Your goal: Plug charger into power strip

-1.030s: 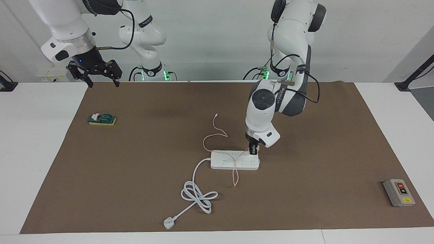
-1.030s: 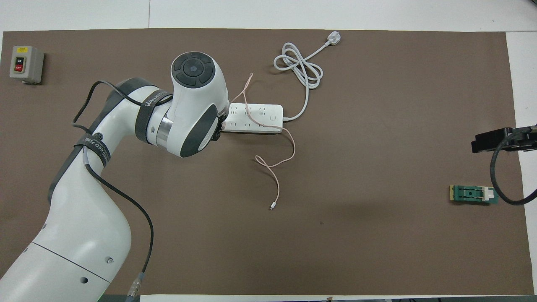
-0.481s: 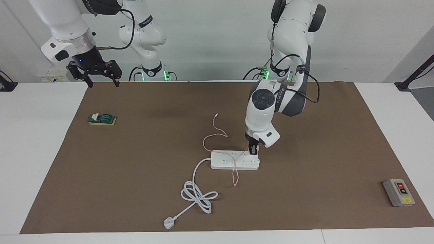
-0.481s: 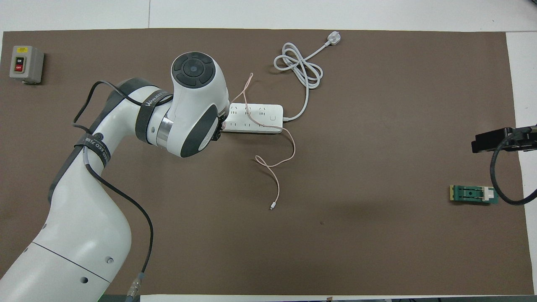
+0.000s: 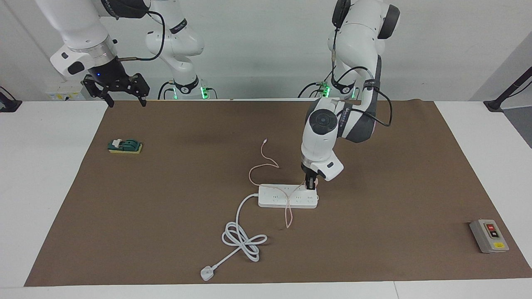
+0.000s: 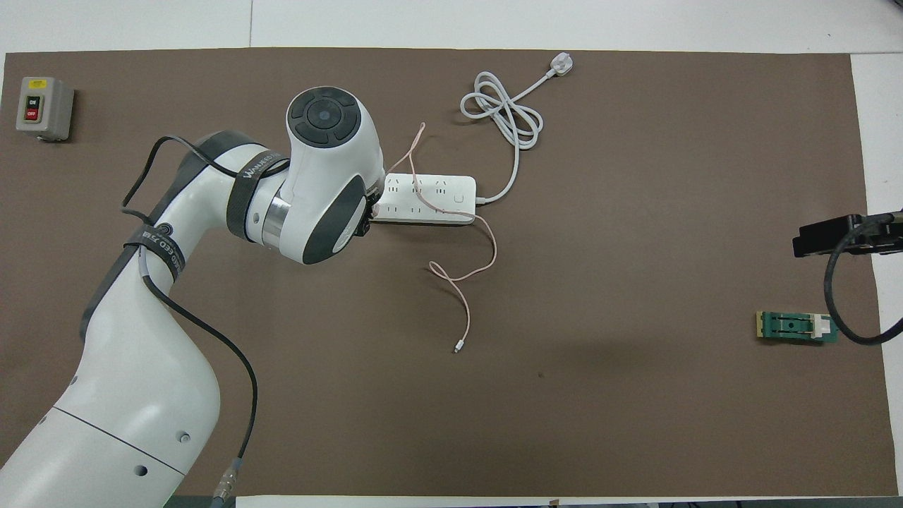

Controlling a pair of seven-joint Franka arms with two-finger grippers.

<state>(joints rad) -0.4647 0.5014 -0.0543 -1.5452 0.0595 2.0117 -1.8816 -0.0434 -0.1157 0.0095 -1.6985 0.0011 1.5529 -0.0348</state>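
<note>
The white power strip (image 5: 279, 200) (image 6: 441, 198) lies mid-table on the brown mat. My left gripper (image 5: 309, 185) points straight down onto the strip's end toward the left arm's side, shut on the small pink charger (image 5: 316, 181). Only a sliver of the charger shows beside the fingers. In the overhead view the left wrist hides the gripper, and just a pink edge of the charger (image 6: 376, 209) peeks out. The charger's thin pink cable (image 5: 266, 160) (image 6: 468, 271) runs across the strip and loops on the mat. My right gripper (image 5: 124, 99) waits open, raised over the mat's end on the right arm's side.
The strip's thick white cord (image 5: 243, 237) (image 6: 502, 113) coils farther from the robots and ends in a white plug (image 5: 206, 273) (image 6: 561, 65). A grey button box (image 5: 489, 236) (image 6: 44, 107) sits at the left arm's end. A small green part (image 5: 124, 146) (image 6: 797, 327) lies at the right arm's end.
The left arm has not moved, and its gripper stays at the strip's end with the charger. The right arm has not moved.
</note>
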